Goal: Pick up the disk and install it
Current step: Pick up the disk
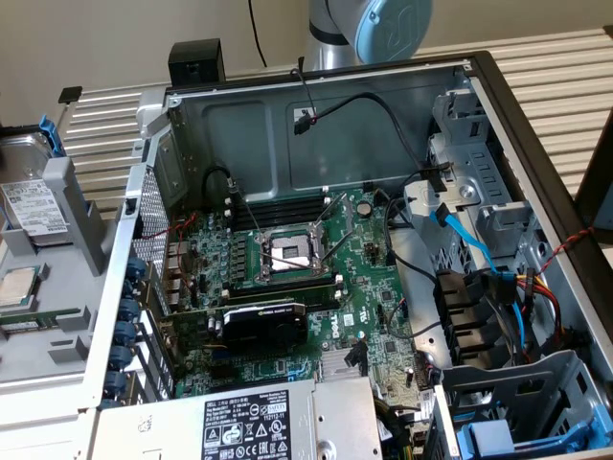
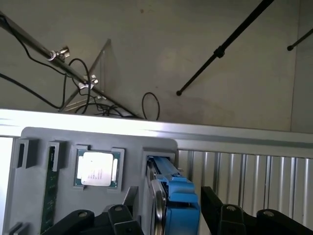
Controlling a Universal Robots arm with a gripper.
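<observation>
One disk point(image 2: 180, 208) upright in grey holder point(image 2: 98, 137), one gripper point(image 2: 168, 196) pinching it, one processor chip point(image 2: 96, 169) beside

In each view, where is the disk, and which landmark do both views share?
Exterior view: the disk stands in the grey holder at the exterior view's left edge.
Wrist view: the disk stands edge-on in a holder slot.
Shared landmark: the processor chip beside it.

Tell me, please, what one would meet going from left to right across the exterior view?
disk → CPU socket → blue cable → orange wires
</observation>
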